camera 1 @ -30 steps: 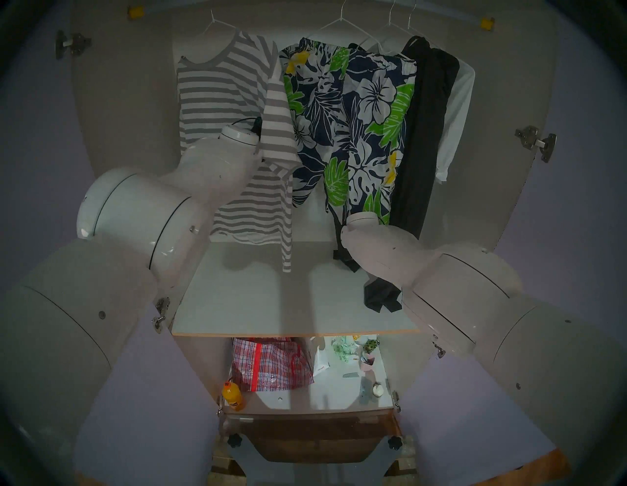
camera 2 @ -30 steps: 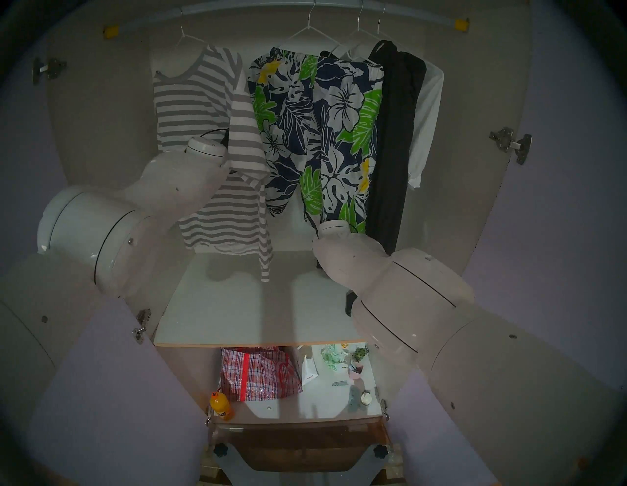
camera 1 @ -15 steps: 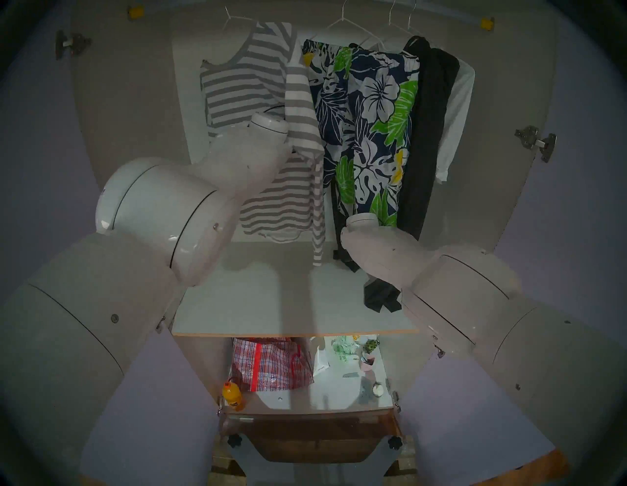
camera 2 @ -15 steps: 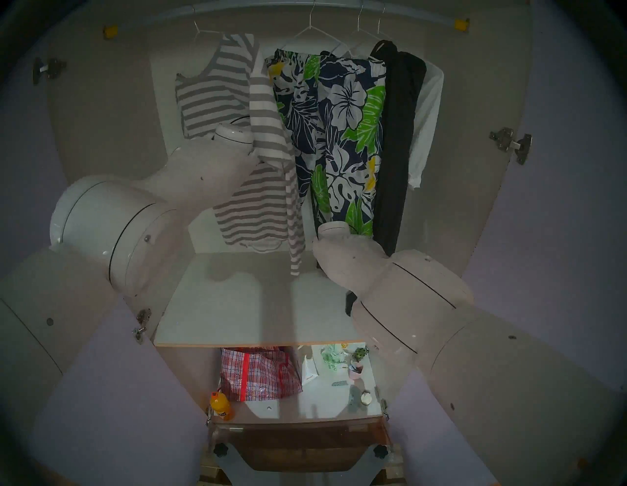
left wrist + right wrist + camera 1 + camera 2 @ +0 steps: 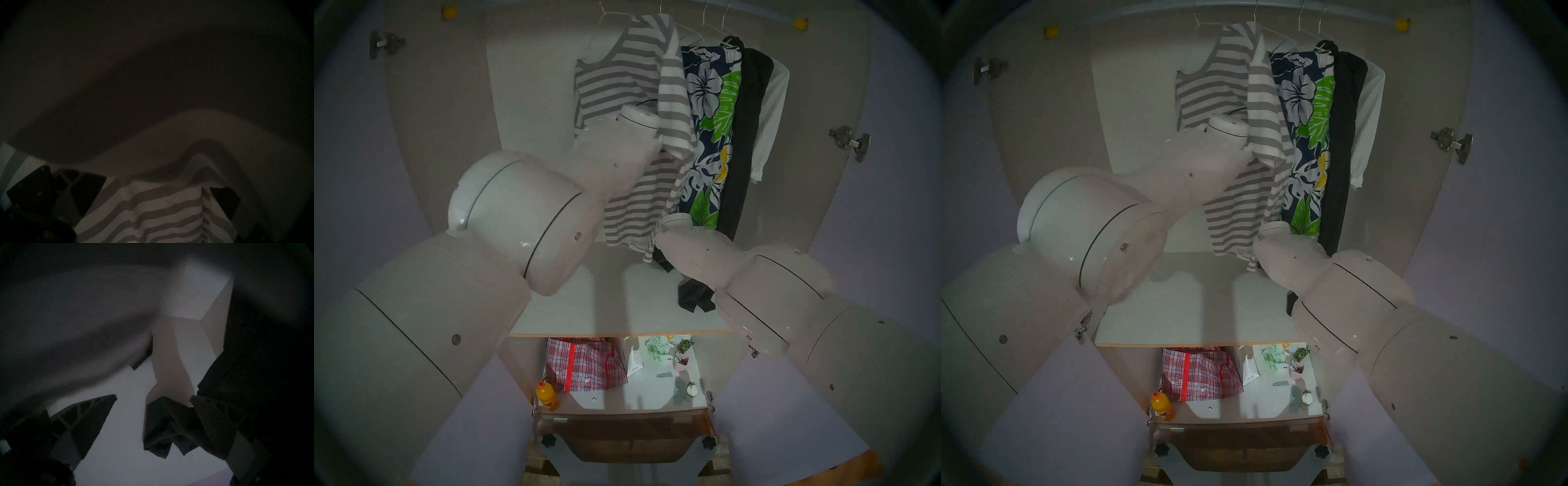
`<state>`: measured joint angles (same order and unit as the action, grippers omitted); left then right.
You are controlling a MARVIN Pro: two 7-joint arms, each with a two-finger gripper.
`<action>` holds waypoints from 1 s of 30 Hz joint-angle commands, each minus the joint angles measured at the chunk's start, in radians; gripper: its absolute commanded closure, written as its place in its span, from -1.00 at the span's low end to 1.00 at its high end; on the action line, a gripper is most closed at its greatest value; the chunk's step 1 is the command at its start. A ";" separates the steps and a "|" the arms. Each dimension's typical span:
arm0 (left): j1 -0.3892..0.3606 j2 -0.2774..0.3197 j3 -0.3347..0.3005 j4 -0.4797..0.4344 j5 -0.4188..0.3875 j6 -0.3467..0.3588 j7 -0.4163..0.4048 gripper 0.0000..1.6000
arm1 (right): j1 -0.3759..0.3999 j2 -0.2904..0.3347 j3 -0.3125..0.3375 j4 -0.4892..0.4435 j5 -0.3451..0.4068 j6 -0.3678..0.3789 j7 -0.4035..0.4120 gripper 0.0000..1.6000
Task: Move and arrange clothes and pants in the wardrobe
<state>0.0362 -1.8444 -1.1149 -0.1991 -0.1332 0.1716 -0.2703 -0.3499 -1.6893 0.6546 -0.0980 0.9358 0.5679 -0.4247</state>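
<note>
Both fingers [image 5: 88,193] of left tool [image 5: 153,191] flanking striped T-shirt [image 5: 163,212], spread apart

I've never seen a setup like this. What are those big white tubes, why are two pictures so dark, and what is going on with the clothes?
The white tubes are a robot's two arms, seen from a camera on its head looking into an open wardrobe. The dark pictures come from cameras on each wrist, buried among fabric. On the rail hang a striped T-shirt, floral shorts, black trousers and a white blouse. The left gripper has striped cloth between its fingers; whether it pinches it is unclear. The right gripper is open beside the trouser hem. The trouser ends rest on the white shelf.
</note>
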 commanded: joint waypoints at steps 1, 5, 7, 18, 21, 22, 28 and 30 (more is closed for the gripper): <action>-0.030 -0.022 -0.001 -0.020 -0.004 -0.018 -0.042 -1.00 | 0.027 -0.001 -0.001 -0.012 -0.002 -0.005 -0.001 -1.00; -0.023 -0.048 0.000 -0.017 -0.005 -0.018 -0.057 -1.00 | 0.025 -0.001 -0.001 -0.012 -0.002 -0.005 -0.001 -1.00; -0.021 -0.054 0.000 -0.017 -0.005 -0.018 -0.060 -1.00 | 0.025 -0.001 -0.001 -0.012 -0.002 -0.005 -0.001 -1.00; -0.006 -0.121 0.000 -0.018 -0.006 -0.015 -0.096 -1.00 | 0.020 -0.001 0.000 -0.012 -0.002 -0.005 -0.001 -1.00; -0.004 -0.138 0.000 -0.018 -0.007 -0.014 -0.105 -1.00 | 0.018 -0.001 0.000 -0.012 -0.002 -0.005 -0.001 -1.00; -0.003 -0.143 0.000 -0.018 -0.006 -0.014 -0.108 -1.00 | 0.018 -0.001 0.000 -0.012 -0.002 -0.005 -0.001 -1.00; 0.002 -0.163 0.000 -0.018 -0.007 -0.012 -0.128 -1.00 | 0.016 -0.001 0.000 -0.012 -0.002 -0.005 -0.001 -1.00; 0.004 -0.163 0.001 -0.018 -0.007 -0.012 -0.134 -1.00 | 0.016 -0.001 0.000 -0.012 -0.002 -0.005 -0.001 -1.00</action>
<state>0.0695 -1.9752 -1.1145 -0.1907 -0.1348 0.1699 -0.3763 -0.3609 -1.6892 0.6553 -0.0978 0.9358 0.5680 -0.4247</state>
